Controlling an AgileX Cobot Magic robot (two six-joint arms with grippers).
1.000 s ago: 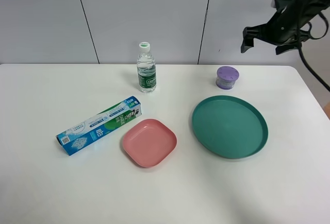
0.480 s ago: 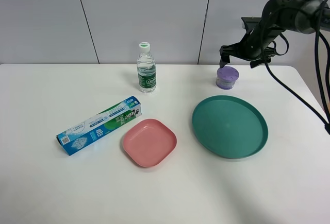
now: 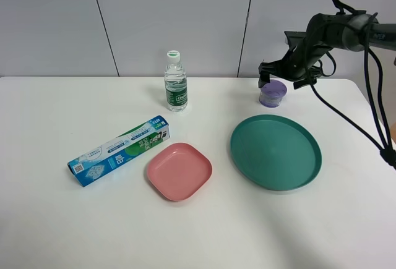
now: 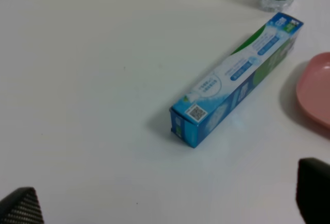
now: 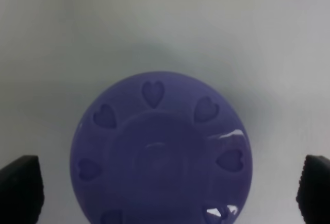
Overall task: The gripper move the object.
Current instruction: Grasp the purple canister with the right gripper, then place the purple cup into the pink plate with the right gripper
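Observation:
The object is a small squat purple jar (image 3: 273, 94) at the back right of the white table (image 3: 62, 219). Its lavender lid with small heart-shaped marks fills the right wrist view (image 5: 162, 154). My right gripper (image 3: 282, 77) is open and hangs just above the jar, one black fingertip (image 5: 20, 188) on each side of the lid, not touching it. The right gripper (image 5: 167, 190) holds nothing. My left gripper (image 4: 167, 201) is open and empty above the table, near a blue toothpaste box (image 4: 237, 77). It does not show in the exterior high view.
A clear water bottle (image 3: 176, 81) stands at the back centre. The toothpaste box (image 3: 119, 150) lies at the left. A pink square plate (image 3: 179, 171) sits in the middle and a green round plate (image 3: 276, 151) just in front of the jar. Black cables (image 3: 371, 108) trail at the right.
My right gripper has come down and to the left, from high above the table's back right corner to just over the purple jar. Nothing on the table has moved.

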